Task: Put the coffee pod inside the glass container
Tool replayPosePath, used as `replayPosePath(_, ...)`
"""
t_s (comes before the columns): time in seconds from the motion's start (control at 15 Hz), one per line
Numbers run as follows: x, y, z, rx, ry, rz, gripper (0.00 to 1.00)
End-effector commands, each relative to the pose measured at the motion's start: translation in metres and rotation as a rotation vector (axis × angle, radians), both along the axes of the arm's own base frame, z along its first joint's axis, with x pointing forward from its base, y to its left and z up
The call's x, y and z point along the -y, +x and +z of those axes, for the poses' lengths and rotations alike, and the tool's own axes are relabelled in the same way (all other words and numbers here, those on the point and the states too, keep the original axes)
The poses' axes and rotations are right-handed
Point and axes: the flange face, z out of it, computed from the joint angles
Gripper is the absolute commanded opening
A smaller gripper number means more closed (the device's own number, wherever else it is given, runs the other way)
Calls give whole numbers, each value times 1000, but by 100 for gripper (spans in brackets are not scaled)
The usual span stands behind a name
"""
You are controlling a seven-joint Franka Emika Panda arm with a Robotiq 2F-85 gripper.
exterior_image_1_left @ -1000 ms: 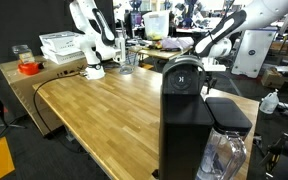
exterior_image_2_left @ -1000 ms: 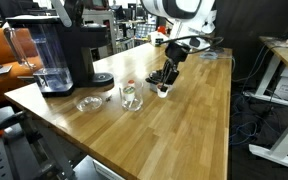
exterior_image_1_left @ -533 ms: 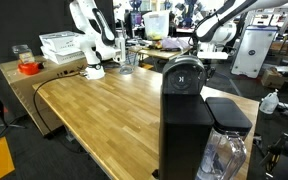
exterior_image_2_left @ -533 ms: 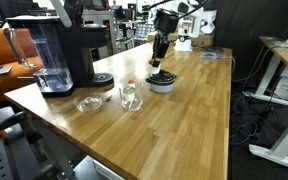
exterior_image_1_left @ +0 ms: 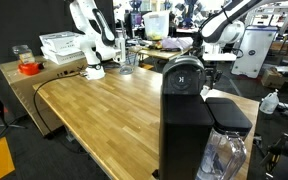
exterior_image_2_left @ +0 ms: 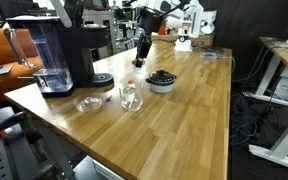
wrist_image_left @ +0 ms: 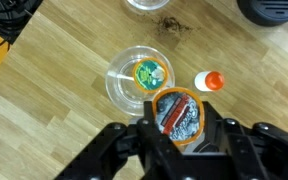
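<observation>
In the wrist view my gripper [wrist_image_left: 177, 125] is shut on a coffee pod [wrist_image_left: 177, 114] with an orange rim and a foil lid. Just beyond it stands a round glass container [wrist_image_left: 119, 82] with a green-lidded pod [wrist_image_left: 149, 73] inside. In an exterior view my gripper [exterior_image_2_left: 139, 58] hangs in the air above and a little behind the glass container [exterior_image_2_left: 131, 96]. In an exterior view from behind the coffee machine, the arm [exterior_image_1_left: 220, 26] shows but the gripper is partly hidden.
A small orange and white piece [wrist_image_left: 210, 82] lies beside the glass. A dark bowl [exterior_image_2_left: 161, 80] stands near it. A shallow glass dish [exterior_image_2_left: 88, 103] and a black coffee machine [exterior_image_2_left: 56, 48] stand further along the wooden table [exterior_image_2_left: 184, 130].
My gripper has risen from beside the dark bowl with the pod and moved across towards the coffee machine; it now hangs behind the glass container.
</observation>
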Motion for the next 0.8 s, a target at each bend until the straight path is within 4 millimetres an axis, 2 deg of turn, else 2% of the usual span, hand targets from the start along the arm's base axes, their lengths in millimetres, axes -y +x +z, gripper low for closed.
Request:
replayPosePath(0.0, -4, -22, 6, -4, -1, -15, 24)
replayPosePath(0.47, -1, -48, 8, -27, 5, -51, 24)
replayPosePath(0.73, 8, -54, -7, -63, 0, -76, 24)
